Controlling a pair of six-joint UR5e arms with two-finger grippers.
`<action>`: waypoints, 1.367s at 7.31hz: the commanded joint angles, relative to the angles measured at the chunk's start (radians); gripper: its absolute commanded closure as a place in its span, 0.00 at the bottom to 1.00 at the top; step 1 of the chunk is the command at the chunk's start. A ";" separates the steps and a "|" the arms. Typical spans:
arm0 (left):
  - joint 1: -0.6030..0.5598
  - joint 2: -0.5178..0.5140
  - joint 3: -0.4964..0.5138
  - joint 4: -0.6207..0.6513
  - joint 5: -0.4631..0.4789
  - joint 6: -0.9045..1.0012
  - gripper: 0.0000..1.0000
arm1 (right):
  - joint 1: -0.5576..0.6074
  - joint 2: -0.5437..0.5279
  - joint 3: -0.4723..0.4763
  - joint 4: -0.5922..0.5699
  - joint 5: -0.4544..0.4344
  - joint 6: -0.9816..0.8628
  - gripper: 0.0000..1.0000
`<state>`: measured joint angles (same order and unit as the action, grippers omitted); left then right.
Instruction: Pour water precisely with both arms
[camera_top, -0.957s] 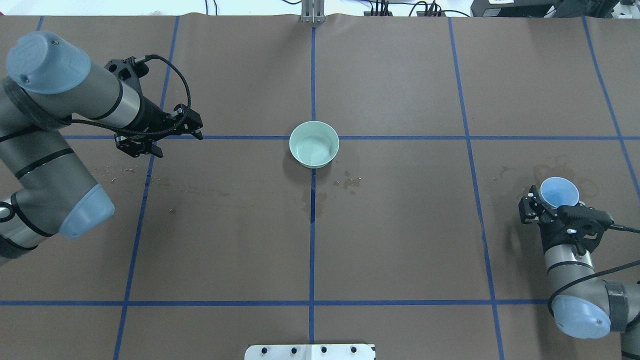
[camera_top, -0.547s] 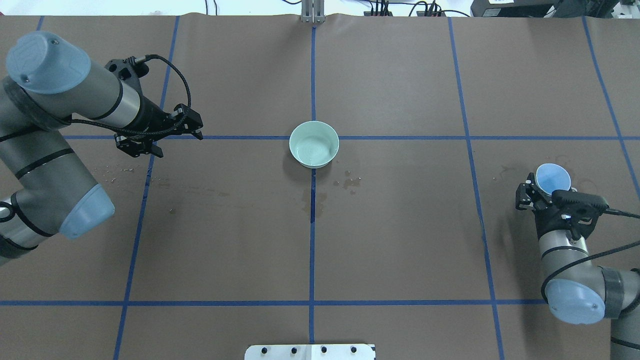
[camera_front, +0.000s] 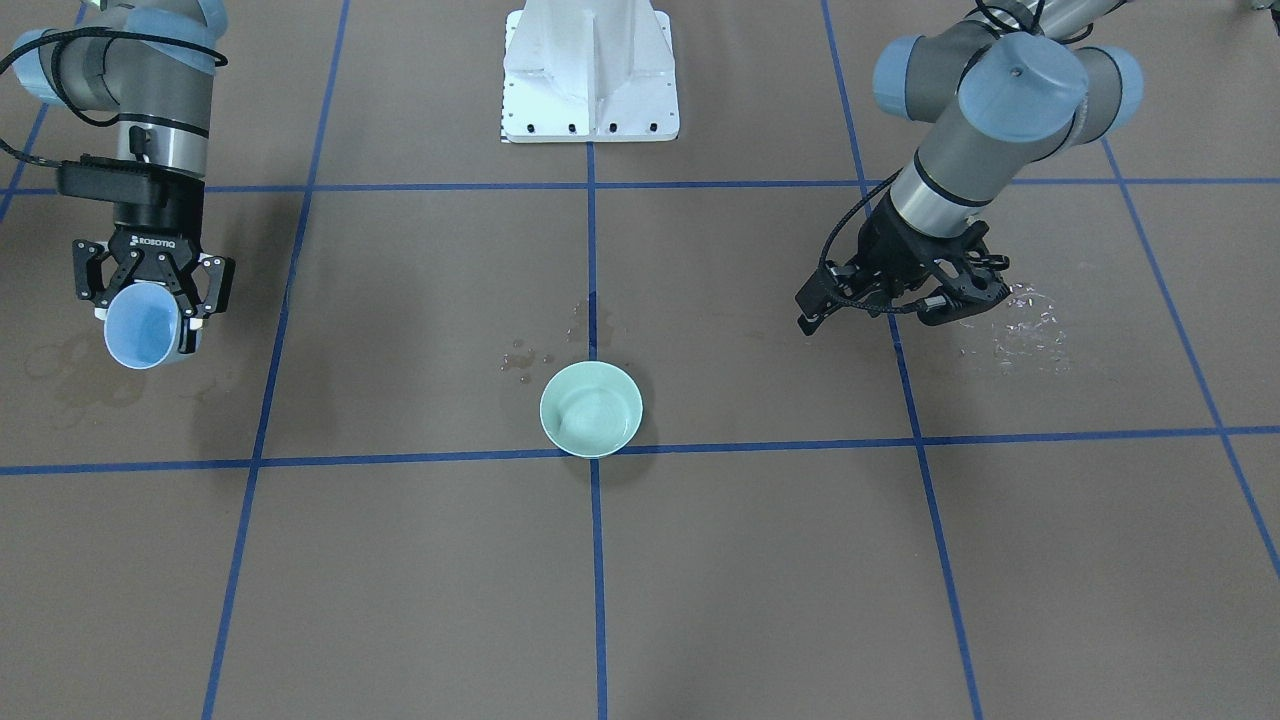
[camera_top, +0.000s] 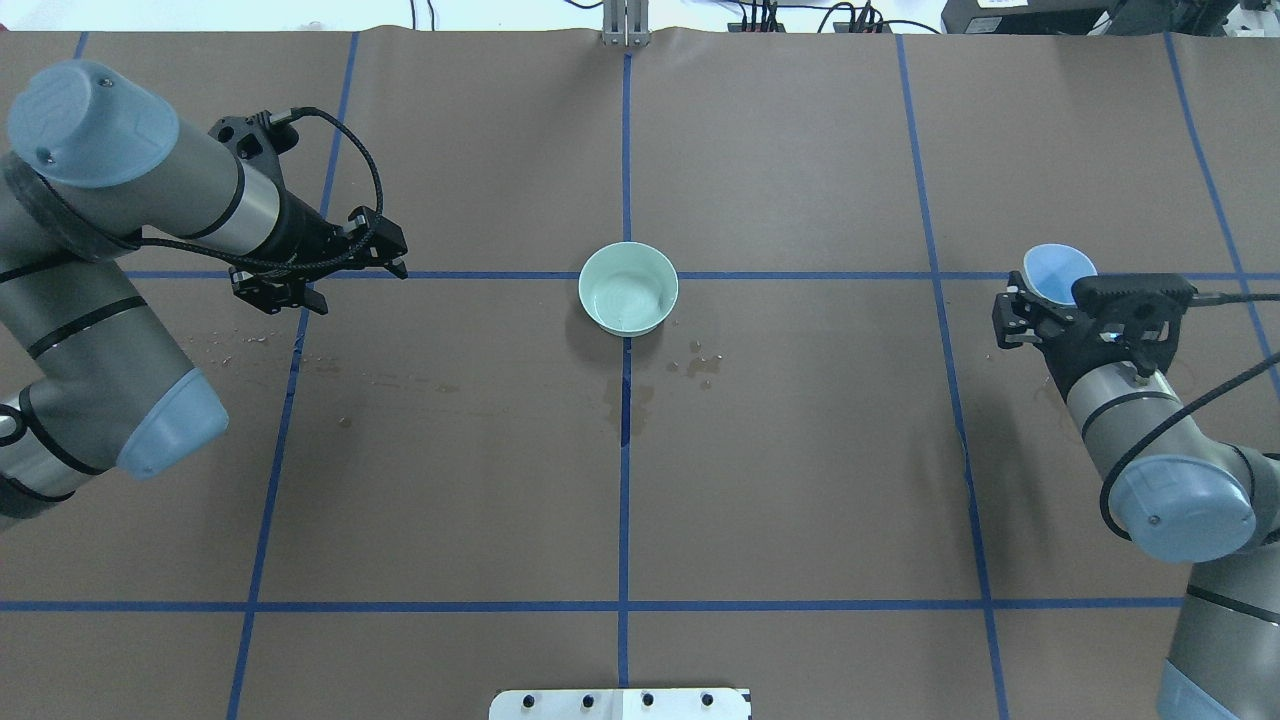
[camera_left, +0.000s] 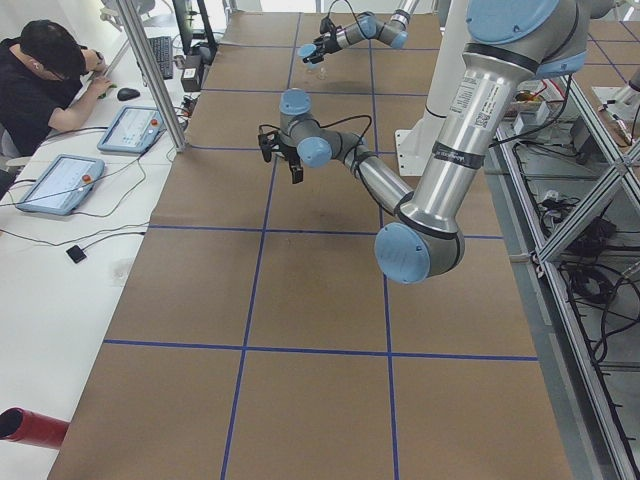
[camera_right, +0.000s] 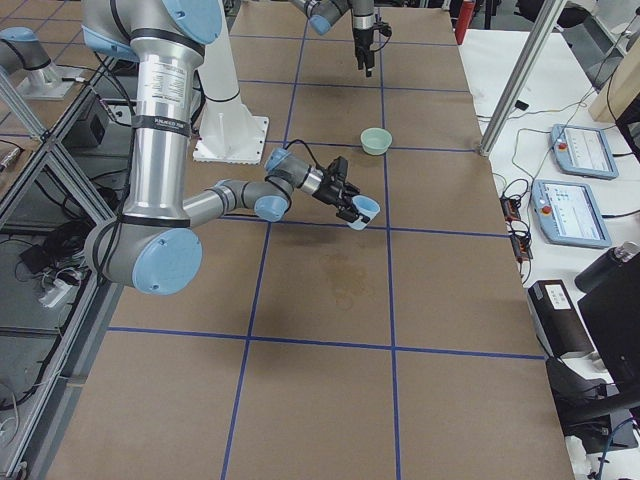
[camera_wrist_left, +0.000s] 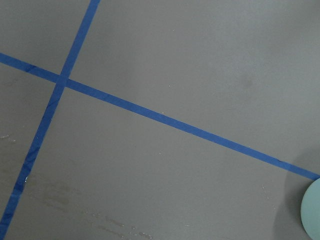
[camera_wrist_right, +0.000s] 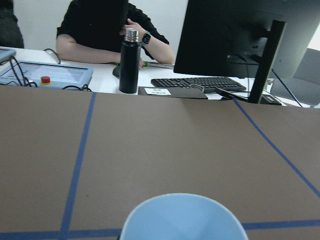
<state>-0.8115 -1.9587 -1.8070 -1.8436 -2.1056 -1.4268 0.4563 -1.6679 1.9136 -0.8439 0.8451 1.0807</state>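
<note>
The water shows only as drops and wet patches outside the pale green bowl. The bowl sits at the middle of the worktop, on a crossing of the blue tape lines. A few droplets lie just beside the bowl, on its near right.

Well apart, at the right of the worktop, my right gripper has its jaws clenched on a light blue cup. The cup is held clear of the surface and tilted, mouth toward the far side. I cannot tell whether it holds any liquid.

At the left, my left gripper hangs over the tape with its jaws spread wide, grasping and touching nothing. Scattered drops glint on the worktop near it.
</note>
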 joint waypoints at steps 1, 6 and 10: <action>0.000 0.001 -0.005 0.000 -0.001 0.002 0.00 | 0.016 0.161 0.001 0.061 0.071 -0.293 1.00; -0.012 0.010 -0.006 0.001 -0.011 0.070 0.00 | 0.012 0.367 0.004 0.117 0.302 -0.462 1.00; -0.052 0.179 -0.081 -0.002 -0.014 0.314 0.00 | 0.077 0.413 -0.001 -0.072 0.707 -0.585 1.00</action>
<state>-0.8517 -1.8213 -1.8704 -1.8441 -2.1187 -1.1564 0.5173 -1.2893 1.9149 -0.8072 1.4610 0.5577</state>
